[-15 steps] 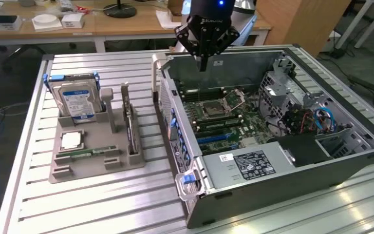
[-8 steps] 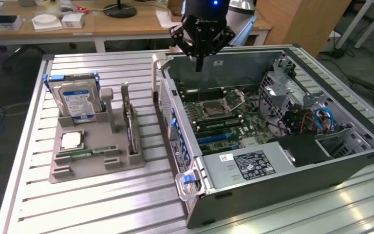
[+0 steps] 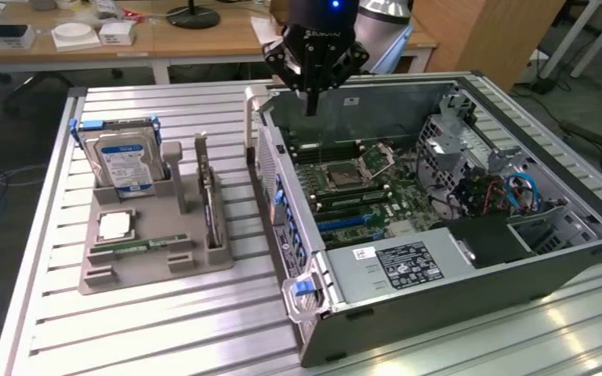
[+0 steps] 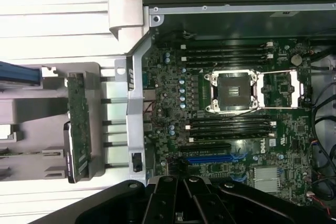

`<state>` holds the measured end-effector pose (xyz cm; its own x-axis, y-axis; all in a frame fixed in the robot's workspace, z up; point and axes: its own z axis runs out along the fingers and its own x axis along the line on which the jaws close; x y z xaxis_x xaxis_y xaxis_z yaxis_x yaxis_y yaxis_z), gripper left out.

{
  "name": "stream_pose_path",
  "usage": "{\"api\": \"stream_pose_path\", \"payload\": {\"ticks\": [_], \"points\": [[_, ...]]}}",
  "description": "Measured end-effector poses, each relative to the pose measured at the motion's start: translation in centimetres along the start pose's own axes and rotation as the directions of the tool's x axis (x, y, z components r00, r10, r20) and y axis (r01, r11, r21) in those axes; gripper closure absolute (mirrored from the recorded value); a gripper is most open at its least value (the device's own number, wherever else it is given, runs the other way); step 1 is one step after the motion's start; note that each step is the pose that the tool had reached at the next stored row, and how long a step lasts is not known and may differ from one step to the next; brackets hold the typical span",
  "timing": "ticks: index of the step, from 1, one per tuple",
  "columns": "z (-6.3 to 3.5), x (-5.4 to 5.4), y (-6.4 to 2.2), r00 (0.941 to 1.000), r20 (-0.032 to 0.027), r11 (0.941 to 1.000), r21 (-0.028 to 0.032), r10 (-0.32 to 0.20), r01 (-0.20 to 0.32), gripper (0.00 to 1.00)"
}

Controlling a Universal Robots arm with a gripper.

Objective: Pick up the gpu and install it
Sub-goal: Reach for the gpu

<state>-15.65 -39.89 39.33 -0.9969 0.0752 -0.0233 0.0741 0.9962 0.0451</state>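
The gpu (image 3: 209,196) is a thin dark card standing on edge in a slot of the grey holder (image 3: 144,274), to the exterior view's left of the open computer case (image 3: 510,274). In the wrist view the gpu (image 4: 79,124) shows edge-on from above, still in the holder. My gripper (image 3: 310,108) hangs shut and empty above the inside of the case, over the motherboard (image 3: 348,176) and well away from the card. In the wrist view the gripper (image 4: 181,192) sits over the board near a blue expansion slot (image 4: 207,158).
The holder also carries a silver hard drive (image 3: 125,160), a processor chip (image 3: 115,225) and a green memory stick (image 3: 134,247). The case's raised side frame (image 3: 280,211) stands between holder and motherboard. A power supply (image 3: 406,262) and cables (image 3: 489,192) sit inside the case.
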Motion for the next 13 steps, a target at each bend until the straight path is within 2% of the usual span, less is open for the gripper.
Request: {"api": "stream_pose_path", "payload": {"ticks": [13], "points": [[-0.07, 2.5, -0.18, 1.0, 0.0, 1.0, 0.0, 0.0, 0.0, 0.9]]}}
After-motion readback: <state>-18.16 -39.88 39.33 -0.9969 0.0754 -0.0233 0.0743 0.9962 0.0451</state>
